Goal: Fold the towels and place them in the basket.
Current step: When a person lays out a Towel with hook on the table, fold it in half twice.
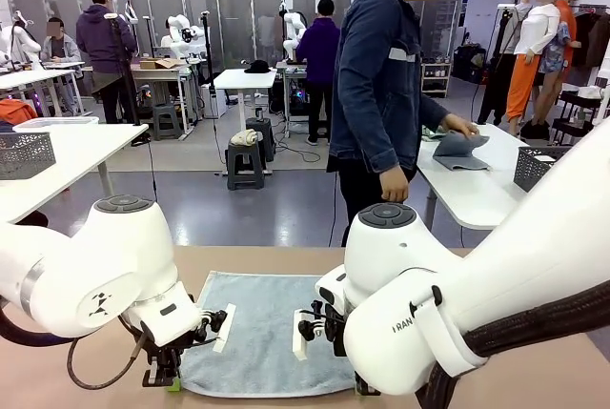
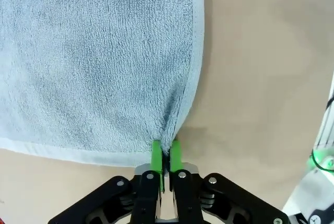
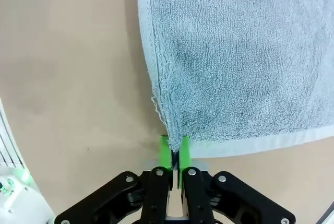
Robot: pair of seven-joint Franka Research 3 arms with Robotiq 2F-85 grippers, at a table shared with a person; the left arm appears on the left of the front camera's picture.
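A pale blue-grey towel lies flat on the tan table between my two arms. My left gripper is shut on the towel at its near corner, and the terry bunches up between the green pads. In the front view the left gripper points down at the towel's near left corner. My right gripper is shut on the towel at the other near corner, with the hem puckered into the pads. A dark grey mesh basket stands on the white table at the far right.
A person in a denim jacket stands beyond the table, one hand on a grey cloth on the white side table. Another mesh basket sits on a white table at left. Bare tan tabletop surrounds the towel.
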